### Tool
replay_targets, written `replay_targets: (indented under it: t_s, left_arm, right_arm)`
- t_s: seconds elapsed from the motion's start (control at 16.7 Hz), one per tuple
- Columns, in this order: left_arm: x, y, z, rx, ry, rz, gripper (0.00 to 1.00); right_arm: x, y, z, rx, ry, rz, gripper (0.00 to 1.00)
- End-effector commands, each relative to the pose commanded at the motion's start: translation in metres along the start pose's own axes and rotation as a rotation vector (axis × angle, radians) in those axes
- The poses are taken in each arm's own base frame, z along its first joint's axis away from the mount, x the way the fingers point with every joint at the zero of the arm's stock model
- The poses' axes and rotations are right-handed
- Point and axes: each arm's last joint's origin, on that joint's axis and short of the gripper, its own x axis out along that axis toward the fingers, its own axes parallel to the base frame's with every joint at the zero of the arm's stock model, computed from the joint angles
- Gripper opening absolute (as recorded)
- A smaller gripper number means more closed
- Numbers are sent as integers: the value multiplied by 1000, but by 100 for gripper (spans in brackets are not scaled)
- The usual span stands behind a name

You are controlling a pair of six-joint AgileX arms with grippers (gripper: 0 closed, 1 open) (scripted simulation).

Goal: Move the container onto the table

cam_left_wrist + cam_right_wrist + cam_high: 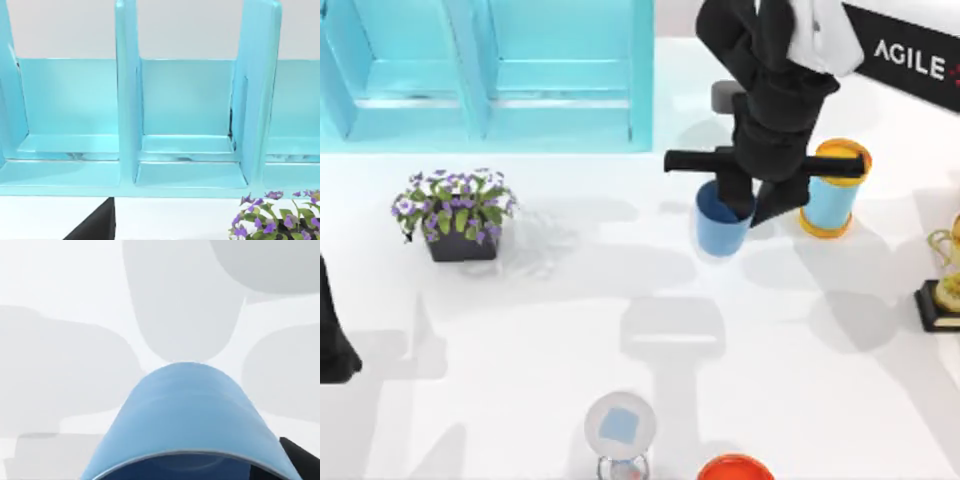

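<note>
— Where does the top view sit?
— Above the table [520, 330], looking down.
— The wrists?
— Left faces the turquoise cabinet [190, 125] nearby; right hangs close over the container [190, 410]. Both things appear from above too.

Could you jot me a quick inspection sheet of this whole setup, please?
Surface: glossy white table, shadowed in patches.
Job's things: blue container held by the right gripper just above the table, beside the yellow-topped cylinder.
Clutter: flowerpot at left, trophy at right edge, glass item and orange item at near edge.
Grippers: right gripper at the container's rim; left arm parked at left edge.
Cables: nothing seen.
Surroundings: turquoise cabinet at the back.
</note>
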Motion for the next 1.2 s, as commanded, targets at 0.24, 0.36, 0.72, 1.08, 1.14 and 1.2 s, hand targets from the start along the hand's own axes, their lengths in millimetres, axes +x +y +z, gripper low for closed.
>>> replay_targets:
  t_s: [0.24,0.36,0.72,1.08,1.14,1.2]
  left_arm:
    - [0,0,0,0,0,0,100]
    - [0,0,0,0,0,0,100]
    - [0,0,0,0,0,0,100]
    - [0,0,0,0,0,0,100]
    - [0,0,0,0,0,0,100]
    - [0,0,0,0,0,0,100]
  right_arm:
    - [0,0,0,0,0,0,8]
    - [0,0,0,0,0,0,23]
    - [0,0,0,0,0,0,68]
    - [0,0,0,0,0,0,100]
    - [0,0,0,0,0,0,100]
    - [0,0,0,0,0,0,100]
